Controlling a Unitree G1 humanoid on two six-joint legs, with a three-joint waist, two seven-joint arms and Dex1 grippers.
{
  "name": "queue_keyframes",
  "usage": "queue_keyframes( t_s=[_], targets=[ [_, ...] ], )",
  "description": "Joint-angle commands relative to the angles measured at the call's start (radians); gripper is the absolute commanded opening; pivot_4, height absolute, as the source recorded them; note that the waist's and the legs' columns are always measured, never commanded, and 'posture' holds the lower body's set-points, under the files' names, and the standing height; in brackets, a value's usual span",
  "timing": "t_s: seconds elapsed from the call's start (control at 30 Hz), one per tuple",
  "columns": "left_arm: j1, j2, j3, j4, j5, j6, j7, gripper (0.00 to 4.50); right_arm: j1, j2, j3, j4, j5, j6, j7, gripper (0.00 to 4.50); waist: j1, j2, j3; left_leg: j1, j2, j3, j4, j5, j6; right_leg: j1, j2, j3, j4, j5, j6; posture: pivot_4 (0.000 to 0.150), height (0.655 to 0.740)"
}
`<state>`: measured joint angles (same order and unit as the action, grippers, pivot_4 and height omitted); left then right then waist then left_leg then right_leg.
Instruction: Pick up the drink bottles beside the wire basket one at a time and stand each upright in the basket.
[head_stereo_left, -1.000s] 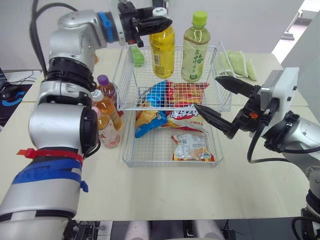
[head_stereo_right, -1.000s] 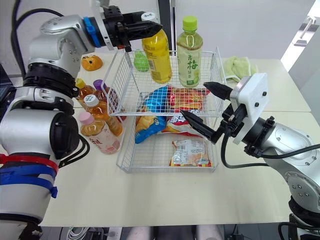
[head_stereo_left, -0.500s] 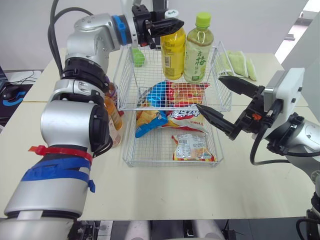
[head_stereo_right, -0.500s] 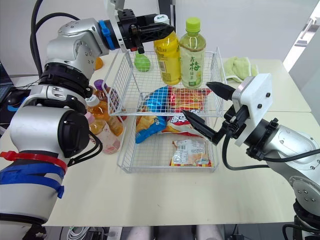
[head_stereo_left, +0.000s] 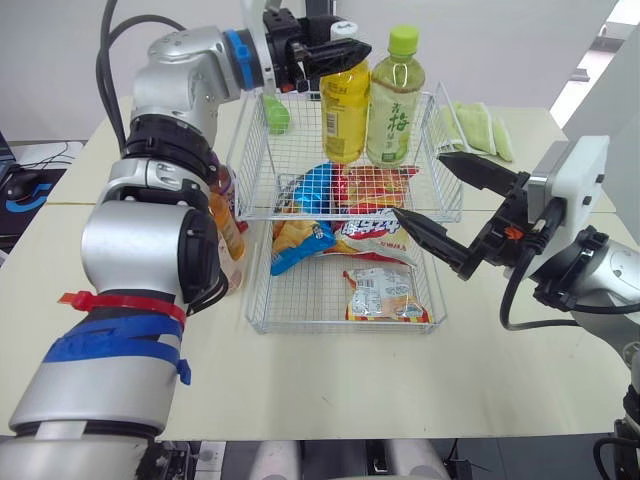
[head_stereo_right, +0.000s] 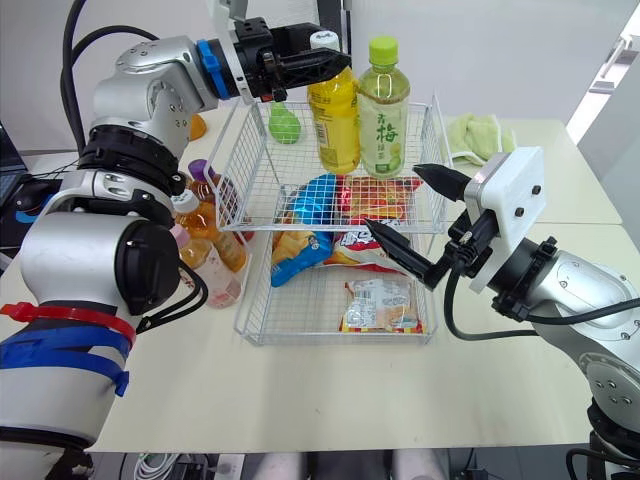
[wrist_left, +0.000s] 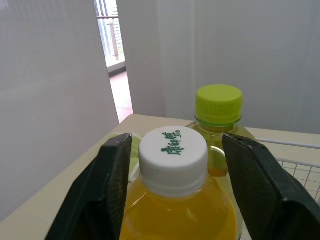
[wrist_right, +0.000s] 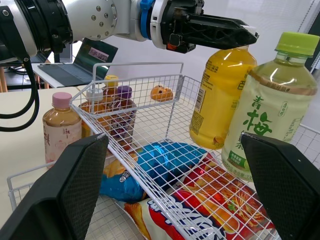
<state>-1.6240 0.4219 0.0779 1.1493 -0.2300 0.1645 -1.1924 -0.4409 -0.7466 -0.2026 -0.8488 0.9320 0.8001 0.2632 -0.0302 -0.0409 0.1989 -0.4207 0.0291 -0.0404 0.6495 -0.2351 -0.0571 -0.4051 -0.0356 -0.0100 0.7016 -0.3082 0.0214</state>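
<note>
Nearer the green-tea bottle than a second ago, the yellow bottle stands at the far edge of the wire basket, and the left gripper is letting go of it just under the cap. We judge the placing step almost done, with only the hand's withdrawal left.

The right gripper hovers with its jaws spread wide and nothing in them, over the basket's right edge. More bottles wait on the worktop, just beside the basket's left edge.

We see two risks. The yellow bottle leans slightly, so once released it could topple. The two bottles are also so close that a sideways nudge could knock the green-tea one over.

The right wrist view shows the yellow bottle slightly tilted, its base apparently clear of the packets, which the head views leave unclear. The left wrist view adds the black fingers either side of the neck.
</note>
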Motion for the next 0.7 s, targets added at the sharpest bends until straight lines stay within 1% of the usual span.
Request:
queue_keyframes(
  t_s=[0.03,0.07,0.23,0.4,0.53,0.7],
  targets=[
    [-0.047,0.007,0.02,-0.037,-0.004,-0.008,-0.006,4.26,-0.004,0.0,-0.002,-0.013,0.001,-0.023,0.009,4.5,0.0,0.0,0.0,0.0,0.0,0.0,0.0,0.0,0.0,0.0,0.0,0.0,0.0,0.0,0.0,0.15,0.74],
    [-0.048,0.011,0.022,-0.037,-0.003,-0.006,-0.007,4.49,-0.006,0.001,0.001,-0.011,-0.001,-0.025,0.011,4.5,0.0,0.0,0.0,0.0,0.0,0.0,0.001,0.0,0.0,0.0,0.0,0.0,0.001,0.0,0.0,0.15,0.74],
    [-0.044,0.039,0.029,-0.054,-0.004,0.004,-0.013,4.49,-0.011,0.001,0.01,-0.001,-0.006,-0.033,0.029,4.5,-0.001,0.0,0.0,0.0,0.0,0.0,0.004,0.0,0.0,0.0,0.0,0.0,0.004,0.0,0.0,0.15,0.74],
    [-0.035,0.122,0.061,-0.096,-0.027,0.039,-0.022,4.49,-0.025,0.002,0.02,0.015,-0.007,-0.041,0.056,4.5,-0.004,0.0,0.0,0.0,0.0,0.0,0.01,0.0,0.0,0.0,0.001,0.001,0.01,0.0,0.0,0.15,0.74],
    [0.024,0.213,0.099,-0.191,-0.052,0.094,-0.017,4.49,-0.042,0.008,0.038,0.042,-0.01,-0.055,0.096,4.5,-0.004,0.0,0.0,0.001,0.0,-0.001,0.012,0.0,0.0,0.0,0.001,0.001,0.013,0.0,0.0,0.15,0.74],
    [0.162,0.333,0.169,-0.392,-0.1,0.212,0.05,4.49,-0.079,0.023,0.063,0.1,-0.01,-0.078,0.168,4.5,-0.003,0.0,0.0,0.002,0.001,-0.001,0.013,0.0,0.0,0.001,0.001,0.002,0.014,0.0,0.0,0.15,0.74]
  ],
)
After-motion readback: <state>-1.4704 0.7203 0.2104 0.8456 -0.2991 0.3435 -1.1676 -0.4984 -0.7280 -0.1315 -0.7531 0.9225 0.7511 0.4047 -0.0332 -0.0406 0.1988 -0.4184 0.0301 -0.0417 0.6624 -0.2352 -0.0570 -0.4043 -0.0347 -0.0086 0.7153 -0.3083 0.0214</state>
